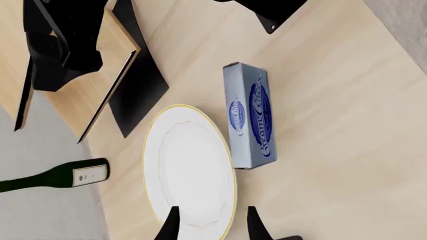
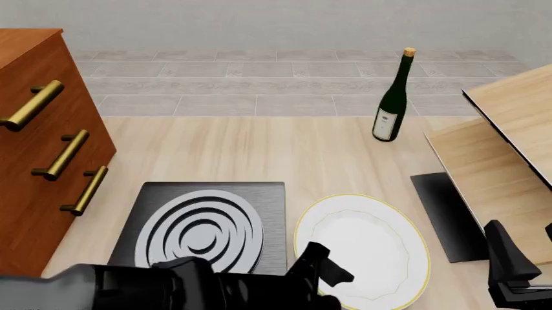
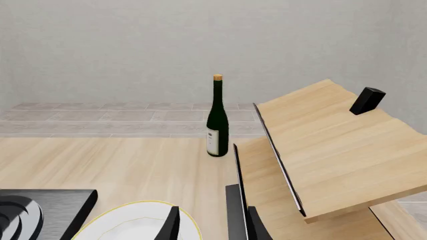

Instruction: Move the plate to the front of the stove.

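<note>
Here we see the plate (image 2: 362, 248) lying flat on the tabletop (image 2: 258, 148), just right of the stove (image 2: 207, 226), its rim close to the stove's edge. Our left end effector (image 1: 210, 225) hangs over the plate's near rim with fingers apart, gripping nothing. Our right end effector (image 3: 210, 225) shows its fingers apart too, near the black mat (image 2: 444, 216). We judge the risk to be a thin, flat rim: the fingers could slip off or tip the plate. A careless sweep might also knock the cream cheese box (image 1: 249, 115) or push the plate onto the stove.
</note>
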